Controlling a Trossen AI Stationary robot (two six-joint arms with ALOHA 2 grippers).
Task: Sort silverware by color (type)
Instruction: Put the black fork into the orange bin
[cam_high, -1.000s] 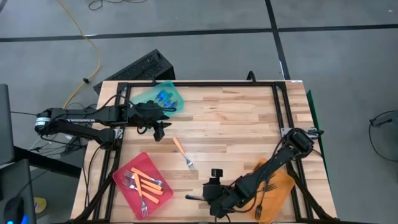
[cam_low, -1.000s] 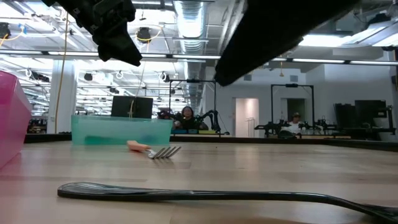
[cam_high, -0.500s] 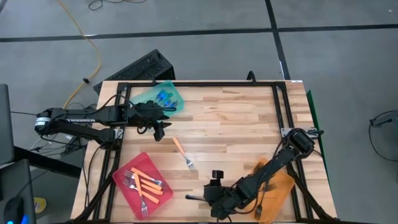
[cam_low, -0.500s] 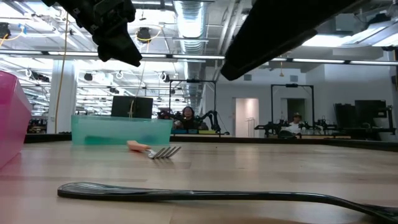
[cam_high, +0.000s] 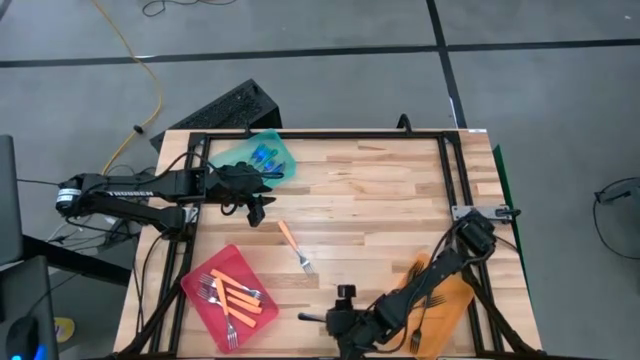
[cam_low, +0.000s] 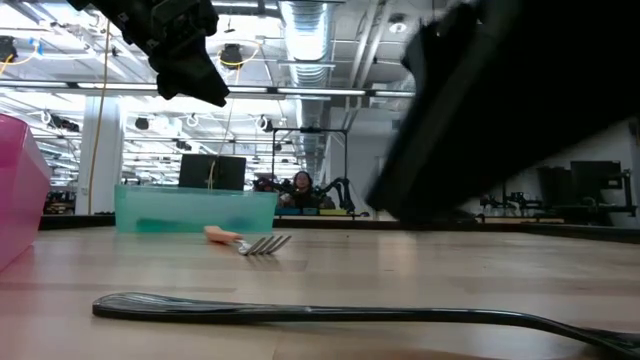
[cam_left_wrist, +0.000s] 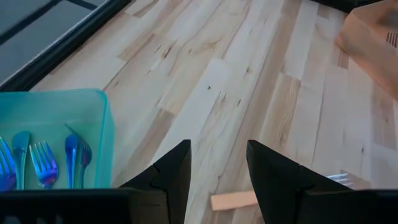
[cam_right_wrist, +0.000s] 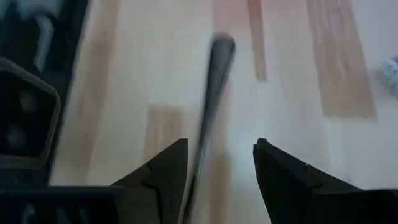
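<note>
Item: black fork (cam_low: 330, 315), lying flat on the bare wood at the table's near edge, just beside the orange tray (cam_high: 445, 305). In the right wrist view its dark handle (cam_right_wrist: 211, 93) is seen running ahead between the two fingers, not yet touched.

Item: right gripper (cam_high: 345, 330), low over that fork, fingers spread and empty. The step in hand is judged to be the approach for a pickup of the black fork.

Item: left gripper (cam_high: 256, 210), held above the table just beside the teal tray (cam_high: 285, 160), fingers spread, nothing pinched (waiting, by the look of it).

Item: orange-handled fork (cam_high: 296, 246), loose on the wood mid-table, well apart from the red tray (cam_high: 195, 290) in which other orange-handled forks are laid.

Item: blue forks (cam_left_wrist: 43, 163), already gathered in the teal tray.

Next move, as judged: the right gripper is to be lowered until the fingers straddle the thin handle, then closed. A flat, slim handle on wood is likely to slip, so a square, low closing is called for.
</note>
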